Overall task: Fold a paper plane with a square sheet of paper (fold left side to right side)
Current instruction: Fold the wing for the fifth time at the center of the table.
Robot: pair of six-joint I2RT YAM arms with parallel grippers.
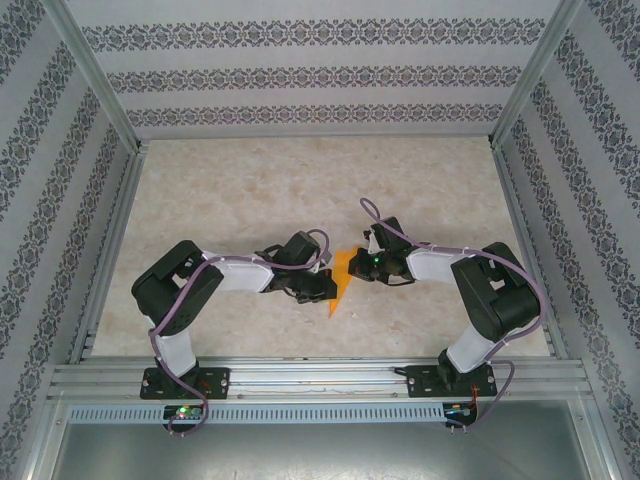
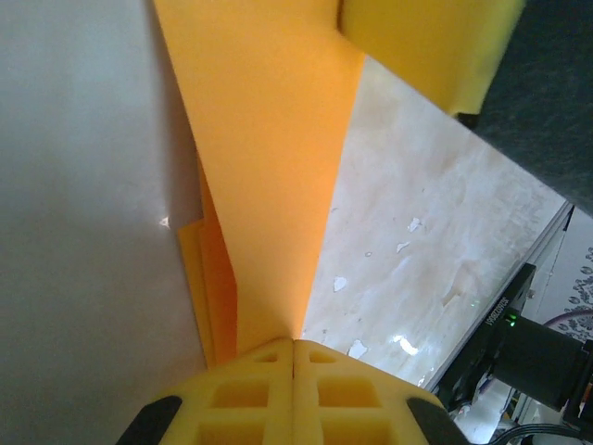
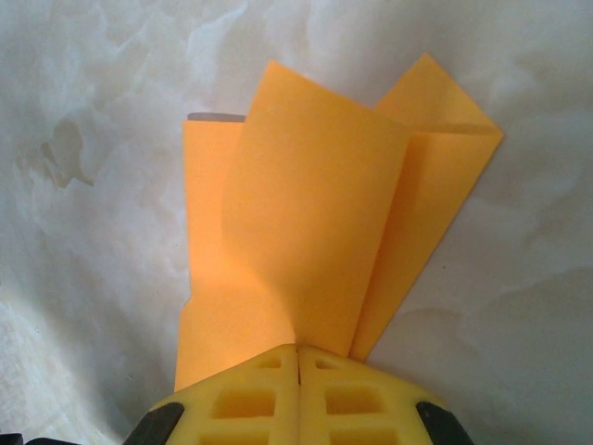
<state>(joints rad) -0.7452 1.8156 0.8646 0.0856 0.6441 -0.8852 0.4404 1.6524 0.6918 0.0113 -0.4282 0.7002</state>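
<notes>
Two hands are pinching one orange sheet of paper point(image 1: 341, 283) near the middle of the tabletop point(image 1: 300, 190). On the left, the left hand point(image 1: 318, 287) is pointing in toward the centre. In its wrist view its fingers are pressing together on the end of a long flap, which is rising away from folded layers lying on the surface beside it. The sheet is sitting between the two hands, creased into a narrow angular shape and no longer a flat square. On the right, the right hand point(image 1: 364, 263) is clamping another flap. Its wrist view is showing that flap curling up from several flat layers, with a pointed corner off to the right. This is looking like a side-to-side fold, partway through making the plane. The next move is probably calling for one hand to carry its flap across while the other steadies the layers, then for the crease to be pressed flat.
</notes>
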